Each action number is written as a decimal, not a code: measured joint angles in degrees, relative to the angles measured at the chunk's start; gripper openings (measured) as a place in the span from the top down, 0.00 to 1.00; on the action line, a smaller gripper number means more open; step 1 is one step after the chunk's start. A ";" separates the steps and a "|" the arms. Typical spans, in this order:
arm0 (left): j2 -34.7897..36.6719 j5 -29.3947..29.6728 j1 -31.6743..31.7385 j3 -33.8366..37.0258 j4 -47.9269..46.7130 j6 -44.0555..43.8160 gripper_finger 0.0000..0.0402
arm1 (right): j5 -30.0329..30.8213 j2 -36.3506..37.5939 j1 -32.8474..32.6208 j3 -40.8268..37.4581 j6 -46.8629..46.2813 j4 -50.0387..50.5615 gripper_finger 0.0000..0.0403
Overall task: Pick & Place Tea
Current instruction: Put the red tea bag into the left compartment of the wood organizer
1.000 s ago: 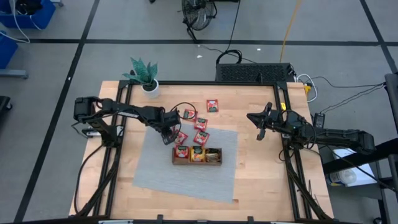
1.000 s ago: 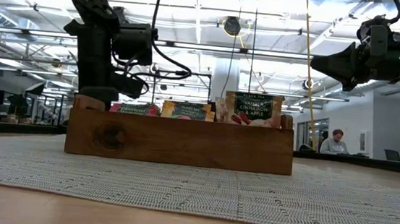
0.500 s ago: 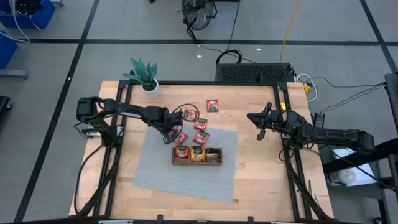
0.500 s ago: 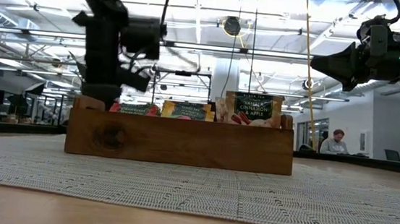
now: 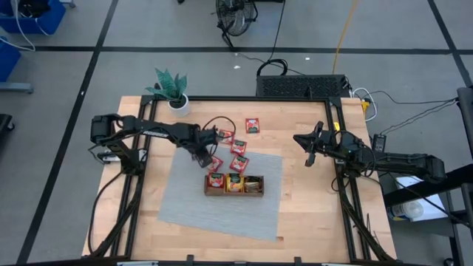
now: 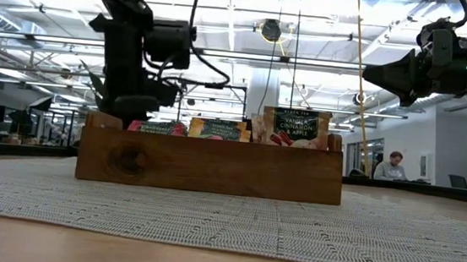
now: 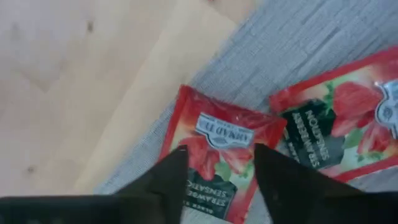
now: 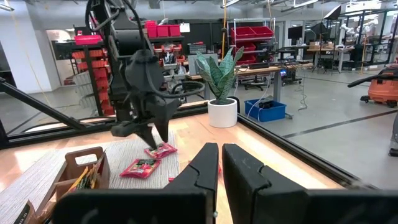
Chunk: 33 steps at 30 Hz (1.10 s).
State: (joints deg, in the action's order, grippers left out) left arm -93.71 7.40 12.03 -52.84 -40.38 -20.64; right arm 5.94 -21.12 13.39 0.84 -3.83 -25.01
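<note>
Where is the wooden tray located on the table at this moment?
In the high view, the wooden tray sits on the grey mat, near the table's middle, just below the loose red tea sachets.

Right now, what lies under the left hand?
Under the left hand, a red strawberry tea sachet lies on the grey mat, near its edge. The fingers cover its lower part. A second red sachet lies beside it.
</note>
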 joint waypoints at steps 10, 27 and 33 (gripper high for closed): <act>0.07 -0.43 0.55 5.57 6.55 3.90 0.25 | 0.02 0.00 0.00 0.00 0.01 -0.01 0.97; -0.09 -0.21 0.47 6.51 7.97 8.33 0.90 | 0.00 0.02 0.01 0.00 0.01 -0.01 0.97; -0.12 2.09 -0.37 4.03 4.03 9.30 0.98 | 0.02 0.00 0.02 0.00 0.02 0.02 0.97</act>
State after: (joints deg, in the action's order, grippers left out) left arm -93.83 9.49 11.66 -48.80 -36.35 -11.34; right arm 5.96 -21.12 13.41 0.84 -3.81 -24.99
